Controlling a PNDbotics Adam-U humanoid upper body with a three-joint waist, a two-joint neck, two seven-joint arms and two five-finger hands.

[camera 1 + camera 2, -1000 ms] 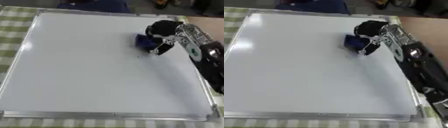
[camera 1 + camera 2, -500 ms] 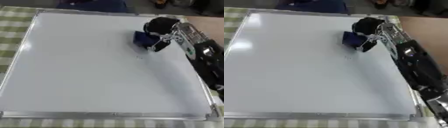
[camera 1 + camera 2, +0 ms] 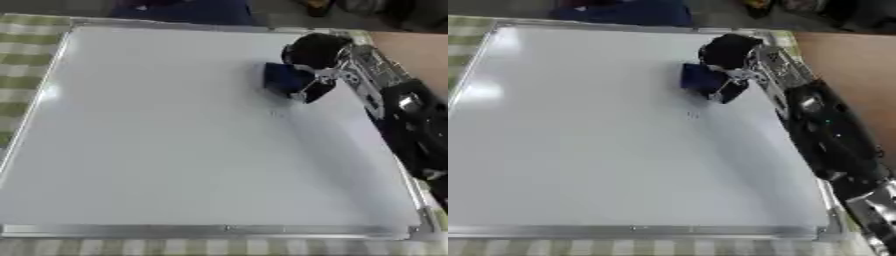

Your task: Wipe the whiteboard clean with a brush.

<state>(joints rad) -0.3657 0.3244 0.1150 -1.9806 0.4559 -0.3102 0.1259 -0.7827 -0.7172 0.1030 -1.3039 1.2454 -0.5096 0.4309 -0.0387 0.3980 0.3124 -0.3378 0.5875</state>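
A large whiteboard point(image 3: 175, 150) with a silver frame covers most of the table. A dark blue brush point(image 3: 284, 80) rests on the board's upper right part. My right hand point(image 3: 317, 55) is shut on the brush, with the black arm running down along the board's right edge. A faint small mark point(image 3: 278, 113) shows on the board just below the brush. The rest of the board looks white. My left hand shows in neither view.
A green checked cloth point(image 3: 26, 37) lies under the board and shows at its left and bottom edges. A brown surface point(image 3: 850, 70) lies beyond the right edge. Dark blue fabric point(image 3: 188, 10) sits past the far edge.
My right hand has slid the brush a little up and to the left across the board. The whole picture has also shifted slightly.
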